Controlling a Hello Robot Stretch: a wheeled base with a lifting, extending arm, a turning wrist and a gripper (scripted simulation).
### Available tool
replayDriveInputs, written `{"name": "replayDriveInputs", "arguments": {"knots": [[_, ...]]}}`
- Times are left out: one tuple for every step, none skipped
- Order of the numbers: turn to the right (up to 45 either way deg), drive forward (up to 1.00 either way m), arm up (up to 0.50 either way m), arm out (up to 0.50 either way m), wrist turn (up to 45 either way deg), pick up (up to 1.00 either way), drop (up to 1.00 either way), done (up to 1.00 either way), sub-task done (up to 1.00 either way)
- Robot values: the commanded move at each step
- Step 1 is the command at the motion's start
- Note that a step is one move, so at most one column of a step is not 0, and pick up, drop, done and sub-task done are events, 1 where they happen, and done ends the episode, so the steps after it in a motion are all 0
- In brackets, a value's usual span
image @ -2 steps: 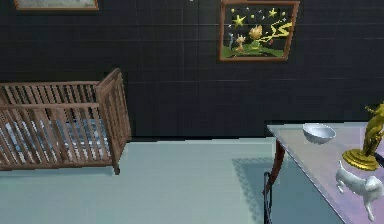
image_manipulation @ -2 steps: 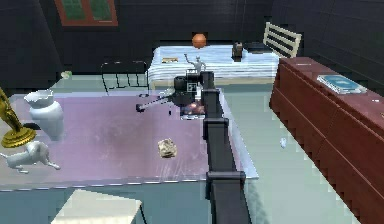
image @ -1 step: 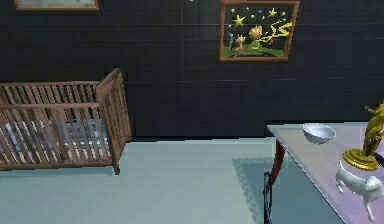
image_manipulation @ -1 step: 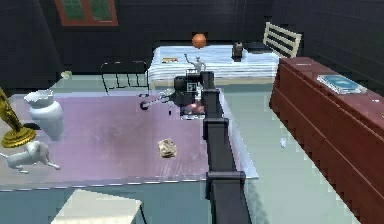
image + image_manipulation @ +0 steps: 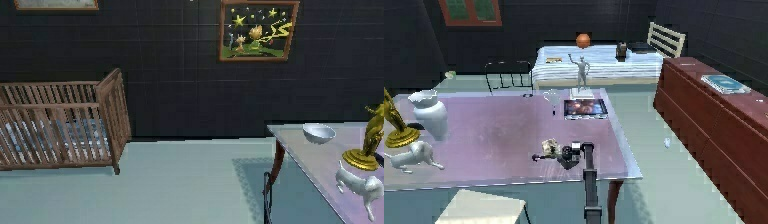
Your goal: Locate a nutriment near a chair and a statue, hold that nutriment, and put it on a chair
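Ok, progress check, reading left to right. In the forward view there's a wooden crib at the left and a bench at the lower right; nothing edible there that I can make out. Over in the arm side view a gold statue and a white vase sit at the bench's left end; a pale chair seat pokes in at the bottom left; a black chair stands at the bench's far side. Then the jaws hang over the middle of the bench at the end of the arm, with a pale, lumpy item held between their fingers; that might be the nutriment, but it's too tiny to call. A grey statue stands further up the frame. My read: if that item is the nutriment, the finding part looks done and the grab looks done too; the drop onto a chair isn't done yet.
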Motion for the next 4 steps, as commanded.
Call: {"name": "replayDriveInputs", "arguments": {"knots": [[0.0,0.00,0.00,0.00,0.0,1.00,0.00,0.00,0.00],[0.0,0.00,0.10,0.00,0.0,0.00,0.00,0.00,0.00],[0.0,0.00,0.30,0.00,0.0,0.00,0.00,0.00,0.00],[0.0,0.00,0.00,0.00,-45.0,0.00,0.00,0.00,0.00]]}}
